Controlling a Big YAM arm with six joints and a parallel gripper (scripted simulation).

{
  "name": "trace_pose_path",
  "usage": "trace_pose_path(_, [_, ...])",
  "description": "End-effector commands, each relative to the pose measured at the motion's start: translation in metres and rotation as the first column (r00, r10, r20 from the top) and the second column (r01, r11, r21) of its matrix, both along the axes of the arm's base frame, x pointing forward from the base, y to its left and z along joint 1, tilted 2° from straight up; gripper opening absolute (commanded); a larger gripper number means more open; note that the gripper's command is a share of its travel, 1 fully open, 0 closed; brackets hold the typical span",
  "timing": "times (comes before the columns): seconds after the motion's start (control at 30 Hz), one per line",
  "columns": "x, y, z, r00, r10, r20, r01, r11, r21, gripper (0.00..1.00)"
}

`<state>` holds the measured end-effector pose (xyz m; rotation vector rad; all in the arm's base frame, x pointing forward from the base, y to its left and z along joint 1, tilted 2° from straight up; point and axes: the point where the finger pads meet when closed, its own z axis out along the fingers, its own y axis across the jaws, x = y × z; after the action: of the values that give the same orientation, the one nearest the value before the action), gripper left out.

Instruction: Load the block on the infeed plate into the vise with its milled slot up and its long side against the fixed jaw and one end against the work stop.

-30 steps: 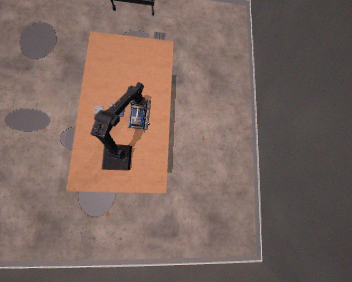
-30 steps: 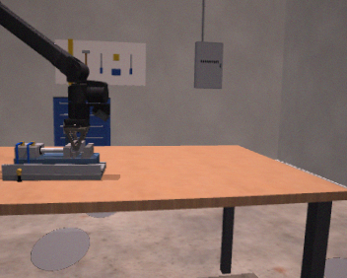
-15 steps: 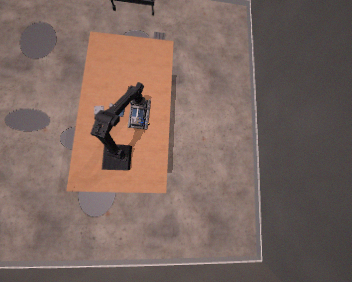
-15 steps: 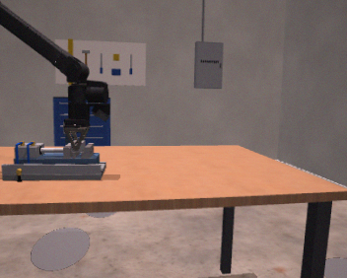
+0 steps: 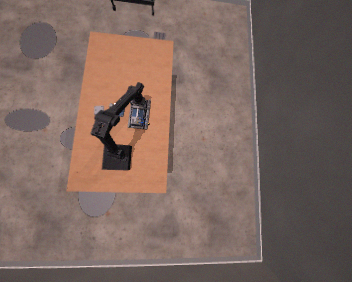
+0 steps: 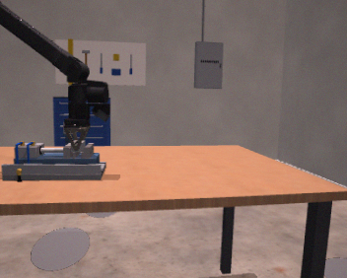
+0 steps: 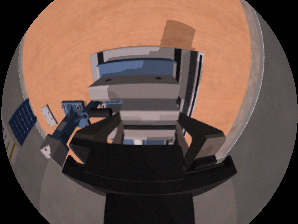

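Observation:
The vise (image 5: 139,119) (image 6: 52,171) stands open. Its fixed jaw (image 7: 135,90) shows two small holes in the wrist view. My gripper (image 5: 139,102) (image 6: 76,147) (image 7: 149,113) points down over the fixed-jaw end and is shut on the part. The part (image 7: 150,116) is a light grey block between the two fingers, low in the vise, with its long side parallel to the fixed jaw and close against it. I cannot tell whether they touch. Its underside, the bars and its contact with the work stop are hidden. The slot does not show clearly.
The air cylinder (image 6: 28,151) and its rod (image 6: 52,150) are at the vise's other end. Left of the vise in the wrist view are a blue bracket (image 7: 72,106) with a dark rod (image 7: 102,113), a grey block (image 7: 55,150) and a pale plate (image 7: 49,115).

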<state>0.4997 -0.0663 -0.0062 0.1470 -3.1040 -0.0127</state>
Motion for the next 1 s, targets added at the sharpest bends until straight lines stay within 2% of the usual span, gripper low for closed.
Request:
trace_pose_path(0.0, [0.0246,-0.0111,0.0176,0.999,-0.011,0.048,0.012,1.000,-0.009,0.00])
trace_pose_path(0.97, [0.0262,-0.0101,0.0184,0.999,-0.011,0.049,0.011,1.000,-0.009,0.00])
